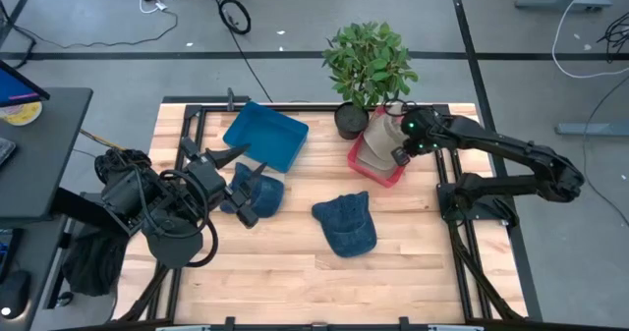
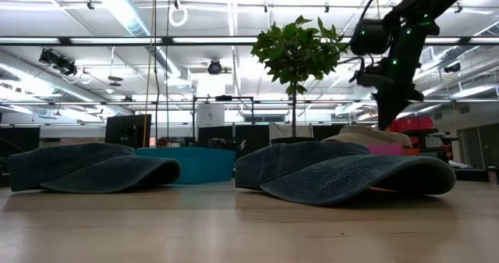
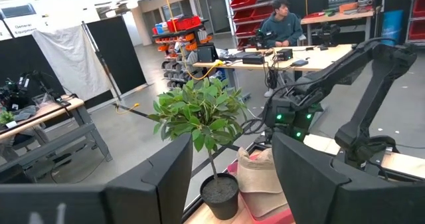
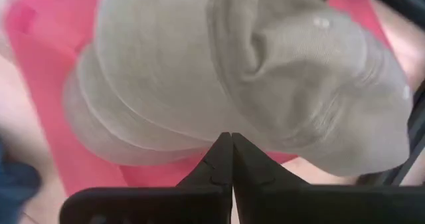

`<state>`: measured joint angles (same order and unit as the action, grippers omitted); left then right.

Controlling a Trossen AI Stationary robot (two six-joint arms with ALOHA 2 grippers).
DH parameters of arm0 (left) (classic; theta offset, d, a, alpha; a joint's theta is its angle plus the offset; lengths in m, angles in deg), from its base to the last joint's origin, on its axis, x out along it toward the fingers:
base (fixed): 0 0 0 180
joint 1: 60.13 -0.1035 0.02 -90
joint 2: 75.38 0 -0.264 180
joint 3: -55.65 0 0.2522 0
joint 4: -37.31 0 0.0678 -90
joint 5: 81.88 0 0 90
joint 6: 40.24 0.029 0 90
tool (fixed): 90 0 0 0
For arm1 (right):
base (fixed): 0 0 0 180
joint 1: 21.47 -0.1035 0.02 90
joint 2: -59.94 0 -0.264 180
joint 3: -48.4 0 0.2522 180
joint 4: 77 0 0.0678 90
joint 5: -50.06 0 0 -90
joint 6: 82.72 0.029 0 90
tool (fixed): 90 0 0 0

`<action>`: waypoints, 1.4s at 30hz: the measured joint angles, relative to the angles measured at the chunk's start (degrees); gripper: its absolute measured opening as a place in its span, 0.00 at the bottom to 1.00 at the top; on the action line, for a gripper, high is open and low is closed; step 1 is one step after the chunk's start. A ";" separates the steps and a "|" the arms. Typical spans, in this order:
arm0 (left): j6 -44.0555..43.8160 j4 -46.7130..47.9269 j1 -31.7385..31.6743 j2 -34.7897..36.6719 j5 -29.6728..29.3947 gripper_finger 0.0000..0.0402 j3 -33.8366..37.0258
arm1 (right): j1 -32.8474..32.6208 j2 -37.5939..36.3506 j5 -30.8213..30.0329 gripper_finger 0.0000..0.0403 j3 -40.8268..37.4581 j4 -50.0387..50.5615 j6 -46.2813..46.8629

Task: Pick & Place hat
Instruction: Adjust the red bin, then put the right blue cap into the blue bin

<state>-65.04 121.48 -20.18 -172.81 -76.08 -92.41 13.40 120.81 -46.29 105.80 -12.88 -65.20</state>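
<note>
A beige hat (image 1: 375, 139) (image 4: 199, 71) lies in a red tray (image 1: 381, 176) (image 4: 40, 58) at the table's far right. My right gripper (image 1: 398, 155) (image 2: 387, 121) (image 4: 231, 151) points down over it with its fingers shut and nothing between them. Two dark blue hats rest on their brims on the wood: one (image 1: 261, 195) (image 2: 86, 168) to the left, one (image 1: 346, 223) (image 2: 335, 173) near the middle. My left gripper (image 1: 236, 182) (image 3: 232, 184) is open and raised beside the left blue hat, facing level across the table. My right gripper's shut fingertips (image 4: 226, 159) stand right over the beige hat's crown (image 4: 219, 98), coming from above. I cannot tell whether they touch the cloth or hang just above it.
A blue bin (image 1: 265, 135) (image 2: 187, 163) sits at the far left of the table. A potted plant (image 1: 369, 61) (image 3: 199, 121) stands at the far edge, next to the red tray. Bare wood lies along the near edge (image 1: 295, 282). A person sits at a desk beyond the table.
</note>
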 joint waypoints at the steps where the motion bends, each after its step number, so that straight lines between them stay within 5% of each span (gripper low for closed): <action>1: 0.00 0.00 0.00 0.00 0.01 0.52 0.00 | 0.02 1.04 0.45 0.00 0.00 -0.01 0.00; 7: 0.00 -0.07 0.00 0.00 0.05 0.52 0.00 | -0.75 6.44 4.86 0.00 0.00 -2.79 0.53; 24: 0.25 -0.13 0.00 0.00 1.19 0.52 0.00 | -1.24 9.00 -0.31 0.00 0.00 12.51 5.19; 33: 3.37 -0.07 0.17 0.00 6.75 0.52 0.00 | -2.42 -0.62 0.26 0.00 2.04 10.38 10.92; 42: 2.99 0.03 0.15 0.00 7.71 0.52 0.01 | -10.06 -11.86 12.75 0.00 2.19 -2.24 26.89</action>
<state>-62.04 121.51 -20.03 -172.81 -68.36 -92.39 3.34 108.95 -33.54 107.98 -15.12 -38.31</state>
